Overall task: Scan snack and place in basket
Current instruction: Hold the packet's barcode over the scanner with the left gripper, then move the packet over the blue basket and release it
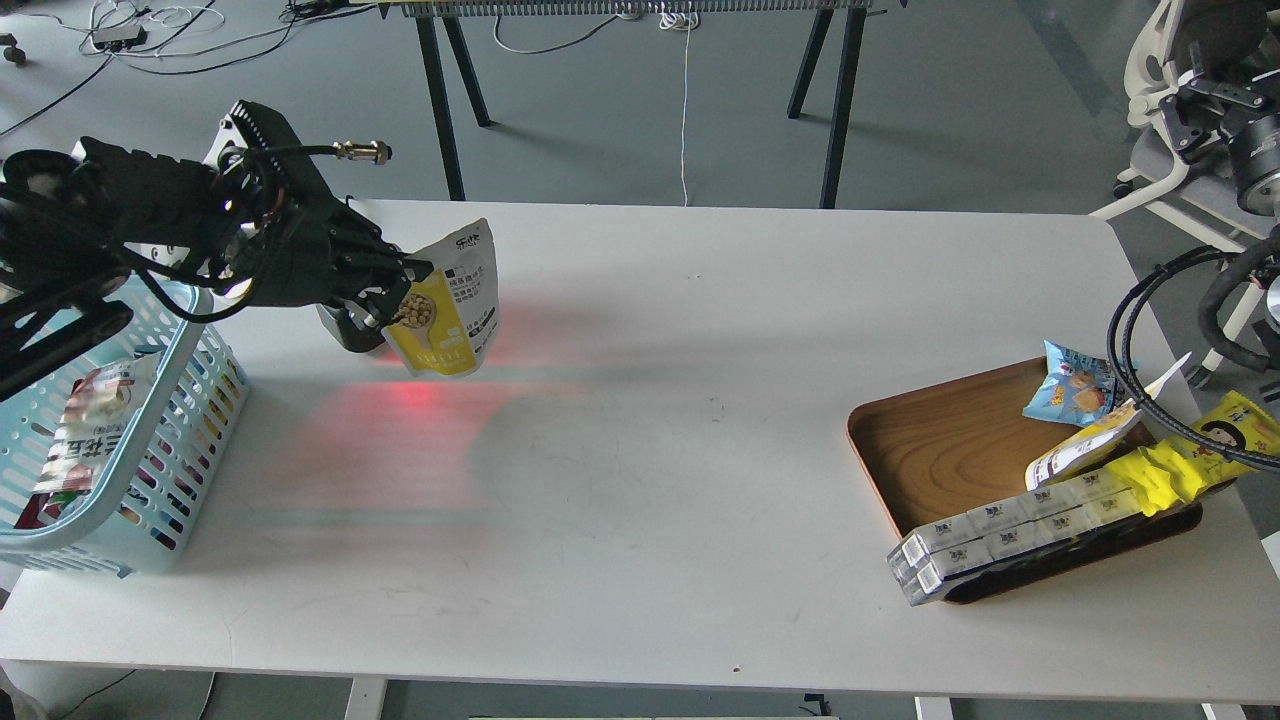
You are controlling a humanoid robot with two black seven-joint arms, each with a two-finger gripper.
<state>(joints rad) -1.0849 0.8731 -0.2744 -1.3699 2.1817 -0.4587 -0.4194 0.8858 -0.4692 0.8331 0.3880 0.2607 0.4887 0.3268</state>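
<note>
— Where's the snack [452, 303] sitting right now?

— I'm holding it in the air with my left gripper [398, 293], black fingers pinching the glossy pouch at its edge, white top, yellow bottom, tilted a little. It's hanging just right of the basket [205, 405], above a red glow on the matte white table [650, 450].

— And the basket itself?

— Light blue plastic, slotted walls, thick rounded rim, a packet lying inside.

— Your right gripper?

— It isn't showing; only looping black cables beside the wooden tray [950, 440].
</note>
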